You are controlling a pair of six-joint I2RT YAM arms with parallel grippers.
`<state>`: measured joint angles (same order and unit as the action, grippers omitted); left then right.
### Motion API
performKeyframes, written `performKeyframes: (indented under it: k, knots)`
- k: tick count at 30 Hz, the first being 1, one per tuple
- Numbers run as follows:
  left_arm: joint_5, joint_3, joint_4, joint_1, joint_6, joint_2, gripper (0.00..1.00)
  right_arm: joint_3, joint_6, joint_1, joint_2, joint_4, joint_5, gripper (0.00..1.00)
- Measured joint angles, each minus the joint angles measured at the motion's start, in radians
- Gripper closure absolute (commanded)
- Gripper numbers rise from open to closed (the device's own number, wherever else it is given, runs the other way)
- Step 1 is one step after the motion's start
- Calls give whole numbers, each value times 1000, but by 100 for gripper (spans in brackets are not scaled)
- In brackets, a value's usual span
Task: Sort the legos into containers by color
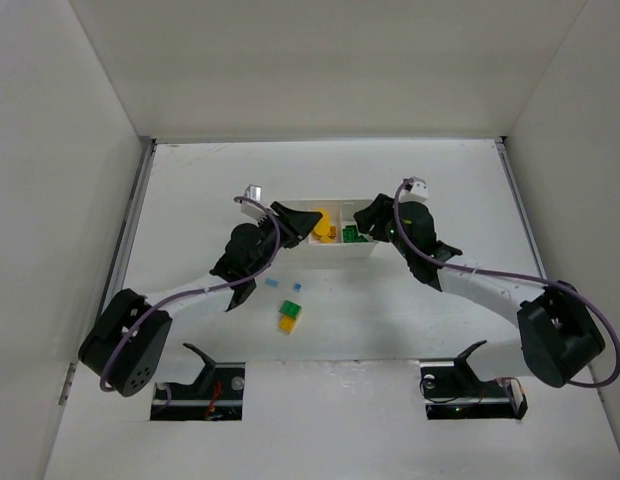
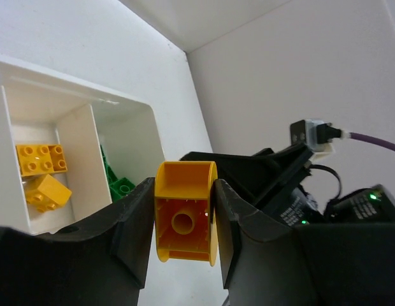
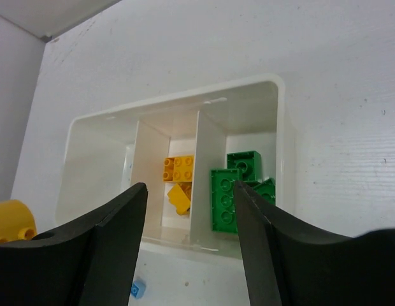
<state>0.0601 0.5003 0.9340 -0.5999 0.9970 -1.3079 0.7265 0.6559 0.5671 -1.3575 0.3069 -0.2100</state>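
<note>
White bench [image 1: 190, 200] boxed in by plain white walls [image 1: 80, 120] on three sides. Left arm [image 1: 190, 290] and right arm [image 1: 480, 280] both reach in toward the middle and meet over one long white tray [image 1: 330, 256] with thin dividers, set mid-bench.

Left pincer [image 2: 183, 188] sits over the tray's left part, clamped on a yellow-orange lego brick [image 2: 185, 213] with one rounded side. The brick's hollow underside with its round tube faces the wrist camera, and a jaw presses each flank. It is held up off the bench, high above the tray.

Right pincer [image 3: 190, 191] hangs above the tray's right end, jaws apart, nothing between them.

Middle compartment: two yellow-orange bricks, one flat with studs up [image 3: 178, 169], one tilted [image 3: 179, 199]. Right compartment: green bricks, a long one [image 3: 224, 197] against the divider, a square one [image 3: 244, 164] behind it, a third [image 3: 267, 190] partly hidden by the pincer finger.

On the bench in front of the tray, well apart from it: a green-on-yellow stack [image 1: 290, 316]. Nearer the tray are two tiny light blue bricks [image 1: 272, 285] [image 1: 296, 287], apart from each other.
</note>
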Motion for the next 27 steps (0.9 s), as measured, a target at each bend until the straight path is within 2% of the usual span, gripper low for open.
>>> performKeyframes:
  k: [4,10,17,23,25,27]
  knots:
    - [-10,80,-70,1,-68,-58,81,-20,-8,0,59,-3,-1,45]
    - [-51,247,-233,-1,-196,-192,81,-86,-10,0,195,18,-1,46]
    - [-157,384,-420,-38,-345,-286,79,-115,-13,0,207,23,1,45]
    - [-257,433,-491,-92,-460,-308,77,-117,-13,0,207,23,1,45]
    - [-279,452,-507,-104,-482,-328,71,-117,-13,0,207,23,1,45]
    - [-295,465,-522,-106,-497,-347,59,-117,-13,0,207,23,1,45]
